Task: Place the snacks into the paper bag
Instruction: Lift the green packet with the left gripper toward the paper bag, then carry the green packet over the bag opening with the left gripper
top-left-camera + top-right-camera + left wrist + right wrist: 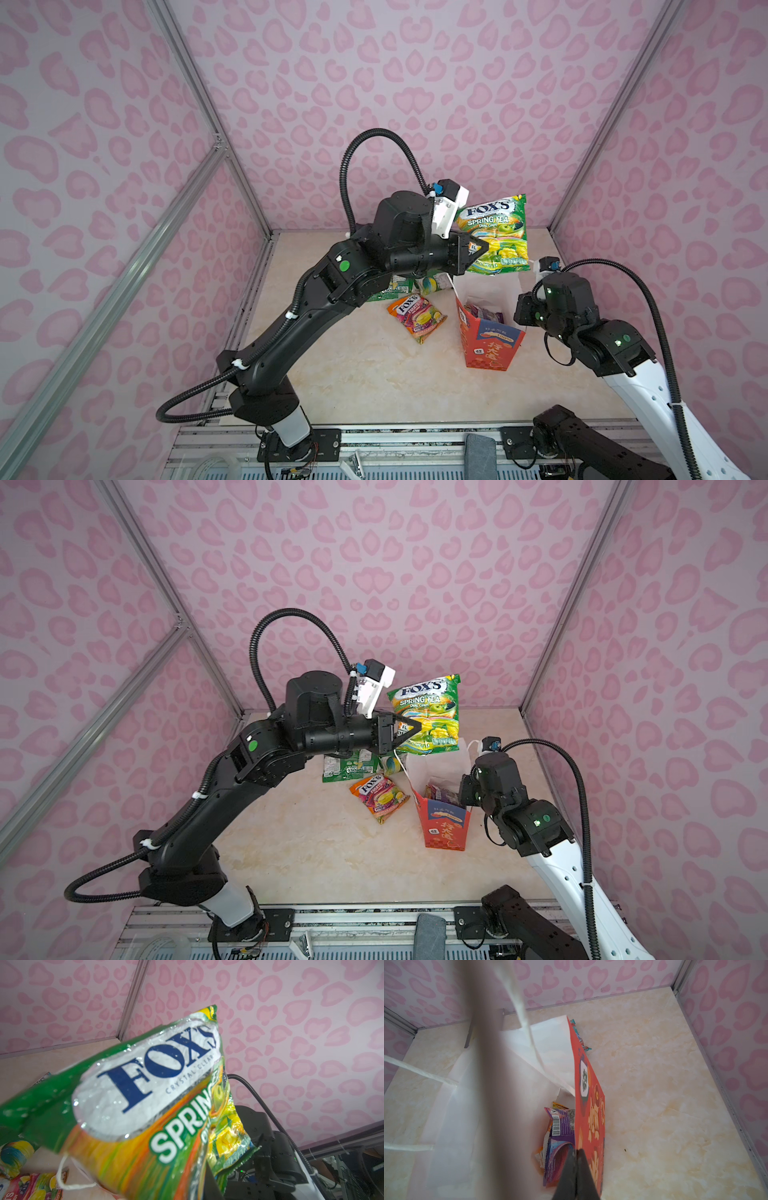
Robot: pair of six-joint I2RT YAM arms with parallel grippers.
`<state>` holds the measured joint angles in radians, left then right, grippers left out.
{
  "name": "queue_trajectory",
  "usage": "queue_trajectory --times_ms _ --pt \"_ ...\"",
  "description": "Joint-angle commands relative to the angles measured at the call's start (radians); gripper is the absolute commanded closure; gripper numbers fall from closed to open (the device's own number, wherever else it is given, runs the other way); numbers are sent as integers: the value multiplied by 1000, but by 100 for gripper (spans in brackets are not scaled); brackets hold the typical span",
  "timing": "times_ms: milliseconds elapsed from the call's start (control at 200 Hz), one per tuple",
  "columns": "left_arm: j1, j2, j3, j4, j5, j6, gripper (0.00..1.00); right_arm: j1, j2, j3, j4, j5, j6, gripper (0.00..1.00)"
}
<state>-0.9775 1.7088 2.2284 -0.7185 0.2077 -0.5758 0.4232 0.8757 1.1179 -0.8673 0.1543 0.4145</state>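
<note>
The left gripper (484,249) pinches a green packet (494,232) by its lower side edge and holds it in the air, printed face up, above the back rim of the paper bag (492,345). The bag stands upright a little right of the middle of the bench (365,382), about halfway between front and back. The right gripper (576,1153) is pressed together on the rim of the bag's red side wall, which I judge holds the mouth wide.

The step in hand is the drop. The packet looks nearly as wide as the mouth, so it should go in narrow end first. Bring it forward over the white inside, tip it down, lower it past the rim, and only then let go. The film is glossy and gripped at one edge, so a quick swing could slip it. A white cord handle (62,1176) hangs just under the packet and could snag.

A purple packet (560,1124) lies in the bag already. An orange packet (415,318) lies on the bench just left of the bag. More green packets (345,766) lie behind it, partly under the left arm.

The bench top is pale, smooth and marble-patterned. Pink walls (415,83) with heart-like blotches close it in, with metal posts (218,143) at the back corners.
</note>
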Motion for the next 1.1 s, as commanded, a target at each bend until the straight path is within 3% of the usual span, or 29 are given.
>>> queue_trajectory --times_ms 0,255,635,1095 --pt "-12 77 49 -16 -35 13 95 0 -10 3 -7 1 -5 100" --pt "-18 210 78 -77 -132 0 96 0 -29 -20 -2 1 0 100" --pt "-73 219 -44 -113 -254 10 96 -17 -30 -39 18 -11 -2 100" --pt "-117 332 41 -185 -293 27 96 -24 -40 -45 18 -18 -3 100"
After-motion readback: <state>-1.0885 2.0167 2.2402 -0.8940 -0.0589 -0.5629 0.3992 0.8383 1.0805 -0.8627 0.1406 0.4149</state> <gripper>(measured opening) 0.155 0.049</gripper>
